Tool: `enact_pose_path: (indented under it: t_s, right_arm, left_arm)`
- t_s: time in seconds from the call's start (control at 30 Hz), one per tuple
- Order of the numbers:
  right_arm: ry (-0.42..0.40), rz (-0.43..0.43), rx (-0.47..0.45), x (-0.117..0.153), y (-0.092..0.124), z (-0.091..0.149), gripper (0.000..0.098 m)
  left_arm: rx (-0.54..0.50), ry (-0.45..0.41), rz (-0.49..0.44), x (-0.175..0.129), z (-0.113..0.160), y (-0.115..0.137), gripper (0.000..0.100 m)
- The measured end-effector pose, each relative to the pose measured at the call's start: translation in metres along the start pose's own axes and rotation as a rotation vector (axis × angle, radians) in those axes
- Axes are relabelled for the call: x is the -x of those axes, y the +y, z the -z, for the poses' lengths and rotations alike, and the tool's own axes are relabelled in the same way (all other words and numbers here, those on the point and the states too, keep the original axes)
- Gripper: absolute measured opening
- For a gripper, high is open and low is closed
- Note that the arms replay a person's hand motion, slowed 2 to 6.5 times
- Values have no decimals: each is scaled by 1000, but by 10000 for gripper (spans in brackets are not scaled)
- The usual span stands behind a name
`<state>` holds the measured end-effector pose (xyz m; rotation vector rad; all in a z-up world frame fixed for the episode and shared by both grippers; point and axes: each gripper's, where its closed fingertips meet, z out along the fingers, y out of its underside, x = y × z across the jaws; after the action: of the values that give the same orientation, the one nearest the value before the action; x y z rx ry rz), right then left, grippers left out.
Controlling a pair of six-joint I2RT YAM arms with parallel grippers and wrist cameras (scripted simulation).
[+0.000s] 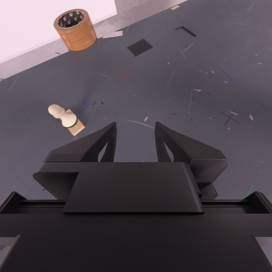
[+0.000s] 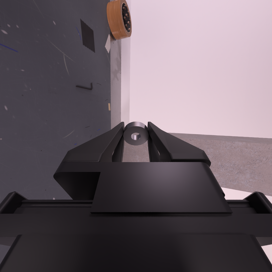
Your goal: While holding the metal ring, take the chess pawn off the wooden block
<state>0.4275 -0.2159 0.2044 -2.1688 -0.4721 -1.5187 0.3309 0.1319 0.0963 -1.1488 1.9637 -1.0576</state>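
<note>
The chess pawn [image 1: 61, 114] stands on the wooden block [image 1: 76, 128], out at ten o'clock from the left gripper [image 1: 135, 125], fingers apart over bare table [image 1: 176, 95]. Far at eleven, the tape roll [image 1: 75, 29] sits at the table's edge. At one o'clock lies the hex key [image 1: 186, 30], well apart. The right gripper [image 2: 135, 125] pinches the metal ring [image 2: 135, 136] beyond the table's edge.

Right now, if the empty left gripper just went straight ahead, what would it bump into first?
Probably only the bare grey table. The left gripper is open, and the chess pawn sits off to one side of its line.
</note>
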Motion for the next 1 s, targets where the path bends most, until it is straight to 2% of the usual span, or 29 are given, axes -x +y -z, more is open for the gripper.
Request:
enact_pose_path:
  t_s: [0.07,0.23,0.33,0.53,0.8,0.9,1.0]
  right_arm:
    - [-7,2,8,2,1,-1,260]
    - [-32,-1,19,10,5,-5,260]
    - [-43,-4,23,13,6,-8,260]
    - [-57,-10,25,15,7,-10,260]
    - [-78,-21,21,18,8,-10,260]
    - [-80,-26,18,18,9,-9,260]
    - [-81,-29,15,17,9,-8,260]
  left_arm:
    - [6,-37,58,18,2,0,411]
    - [-28,-149,294,72,11,-13,378]
    - [-55,-214,374,94,12,-21,378]
    - [0,-425,395,130,4,-24,389]
    - [207,-517,400,142,-30,-13,558]
    - [316,-624,364,155,-36,-2,561]
    - [404,-731,341,169,-37,8,492]
